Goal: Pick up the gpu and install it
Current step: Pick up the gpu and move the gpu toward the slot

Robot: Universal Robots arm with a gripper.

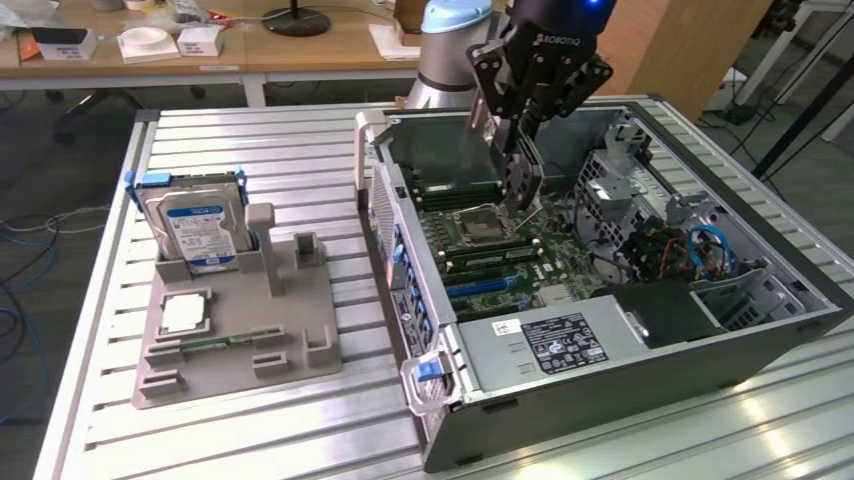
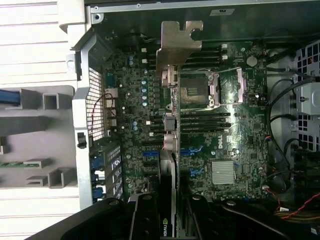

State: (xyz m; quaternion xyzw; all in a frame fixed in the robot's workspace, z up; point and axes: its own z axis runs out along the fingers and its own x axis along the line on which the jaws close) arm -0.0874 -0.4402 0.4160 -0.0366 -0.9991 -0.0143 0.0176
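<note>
My gripper (image 1: 518, 128) is shut on the gpu (image 1: 513, 178), a thin dark green-black card that hangs on edge above the motherboard (image 1: 534, 250) inside the open computer case (image 1: 787, 330). In the wrist view the gpu (image 2: 171, 135) appears edge-on, its silvery bracket (image 2: 179, 42) at the far end. The card's near end sits between the fingers of the gripper (image 2: 173, 222). It hovers over the area beside the CPU socket (image 2: 197, 90). Whether its lower edge touches a slot is hidden.
In the exterior view's left, a grey fixture (image 1: 287, 330) holds a silver hard drive (image 1: 198, 225), a CPU chip (image 1: 183, 313) and a memory stick (image 1: 214, 345). Inside the case are the power supply (image 1: 554, 340), cables (image 1: 694, 250) and the drive cage (image 1: 614, 165).
</note>
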